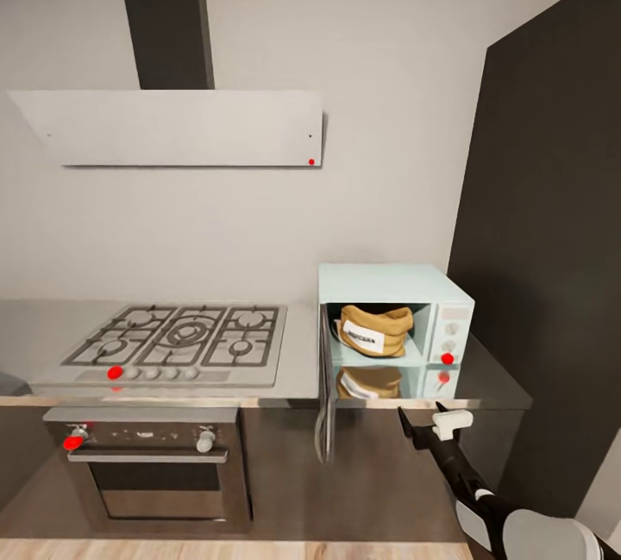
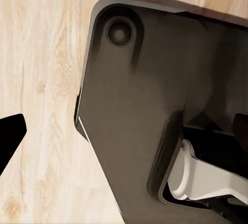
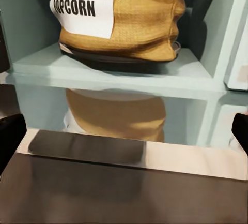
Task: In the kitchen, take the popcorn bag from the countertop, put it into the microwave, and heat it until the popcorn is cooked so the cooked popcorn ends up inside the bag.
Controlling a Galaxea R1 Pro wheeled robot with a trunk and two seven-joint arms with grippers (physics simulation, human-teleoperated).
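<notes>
Reaching up from the lower right of the head view, the right gripper (image 1: 420, 422) hangs just in front of the countertop (image 1: 297, 370) edge, below the microwave (image 1: 392, 284); its dark fingers stand apart and hold nothing. The right wrist view confirms this, with a black fingertip at each side edge and a wide gap between them. That same view looks straight into the microwave cavity, where the popcorn bag (image 3: 129, 17) sits upright on the pale blue floor, its white label reading "POPCORN" and its reflection lying in the glossy countertop (image 3: 155, 157) below. From the head view the bag (image 1: 373, 331) is smaller, tucked inside the open microwave, whose door (image 1: 325, 387) swings out to the left, edge-on to the camera. A red dot (image 1: 447, 359) marks the control panel.

The left wrist view shows something else: wooden floor (image 2: 41, 79) and the robot's dark base (image 2: 139, 105), with one black fingertip at each side edge, so the left gripper looks open.

Farther left on the counter lies the steel gas hob (image 1: 177, 340), with the oven (image 1: 151, 465) beneath and the white hood (image 1: 177, 128) on the wall.
</notes>
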